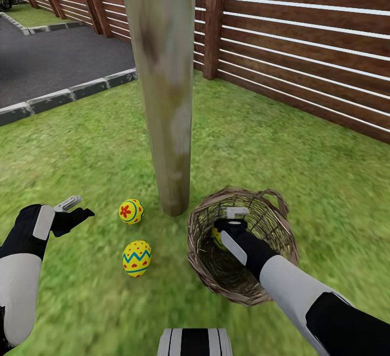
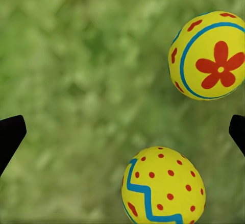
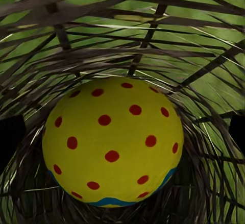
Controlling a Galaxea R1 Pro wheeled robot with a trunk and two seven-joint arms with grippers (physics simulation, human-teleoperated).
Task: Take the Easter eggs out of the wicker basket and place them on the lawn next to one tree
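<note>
Two eggs lay on the lawn left of the tree; right claw, fingers apart, reached into the basket around the third egg; left claw hovered apart.

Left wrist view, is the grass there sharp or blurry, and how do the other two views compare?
Left wrist view: lawn a soft green smear, both eggs crisp. Right wrist view: dotted egg sharp, wicker basket strands slightly streaked. Head view: grass texture mildly blurred, tree trunk smooth; flat light, faint shadows.

smooth glossy painted eggs; rough open-weave wicker basket; matt mottled trunk; slatted wood fence.
</note>
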